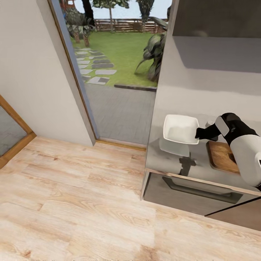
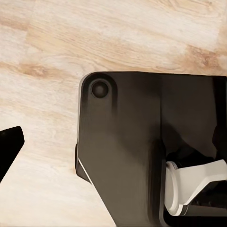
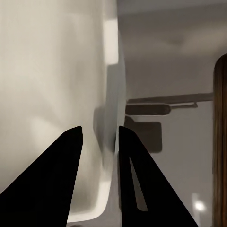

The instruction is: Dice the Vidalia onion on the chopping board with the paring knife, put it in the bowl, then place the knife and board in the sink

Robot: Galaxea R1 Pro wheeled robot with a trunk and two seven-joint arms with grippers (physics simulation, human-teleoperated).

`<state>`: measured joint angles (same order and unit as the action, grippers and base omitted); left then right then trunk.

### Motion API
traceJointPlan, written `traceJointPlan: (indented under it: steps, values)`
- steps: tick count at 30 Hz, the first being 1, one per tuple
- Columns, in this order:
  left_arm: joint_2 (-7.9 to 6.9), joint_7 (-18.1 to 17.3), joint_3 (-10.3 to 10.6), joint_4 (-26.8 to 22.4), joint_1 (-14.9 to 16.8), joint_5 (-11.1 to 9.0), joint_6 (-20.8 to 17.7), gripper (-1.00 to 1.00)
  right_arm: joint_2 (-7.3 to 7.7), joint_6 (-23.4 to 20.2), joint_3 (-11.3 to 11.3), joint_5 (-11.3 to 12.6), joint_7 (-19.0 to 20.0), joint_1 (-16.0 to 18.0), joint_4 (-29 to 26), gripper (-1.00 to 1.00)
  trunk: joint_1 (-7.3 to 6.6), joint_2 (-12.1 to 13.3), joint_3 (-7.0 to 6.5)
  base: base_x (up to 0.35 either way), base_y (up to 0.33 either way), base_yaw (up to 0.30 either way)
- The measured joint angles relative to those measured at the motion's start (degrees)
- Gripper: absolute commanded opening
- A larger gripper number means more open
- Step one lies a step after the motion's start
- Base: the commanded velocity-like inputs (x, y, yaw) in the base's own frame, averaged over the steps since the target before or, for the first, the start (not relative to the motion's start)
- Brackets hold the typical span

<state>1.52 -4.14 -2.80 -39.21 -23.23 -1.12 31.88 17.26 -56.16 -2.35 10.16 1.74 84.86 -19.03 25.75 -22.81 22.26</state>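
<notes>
Pale plank floor (image 1: 72,203), plain cream wall (image 1: 32,72), open doorway (image 1: 116,72) onto sunlit lawn (image 1: 123,47)

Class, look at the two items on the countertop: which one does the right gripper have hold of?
The white bowl: the right gripper pinches its rim. The wooden chopping board lies beside it, ungripped.

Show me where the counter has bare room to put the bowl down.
Bare grey countertop lies under and in front of the bowl, out to the front edge and left corner. The right is crowded: the chopping board sits there under the right arm. The right gripper straddles the bowl's rim, which is lifted above its reflection.
</notes>
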Motion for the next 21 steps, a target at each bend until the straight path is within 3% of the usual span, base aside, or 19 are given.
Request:
traceJointPlan:
  steps: [21]
  values:
    - [0.07, -0.15, 0.01, 0.24, 0.03, -0.08, -0.07, 1.00, -0.61, 0.23, -0.01, 0.84, 0.58, -0.02, -0.40, -1.00, 0.00, 0.00, 0.20, 0.000, 0.000, 0.000]
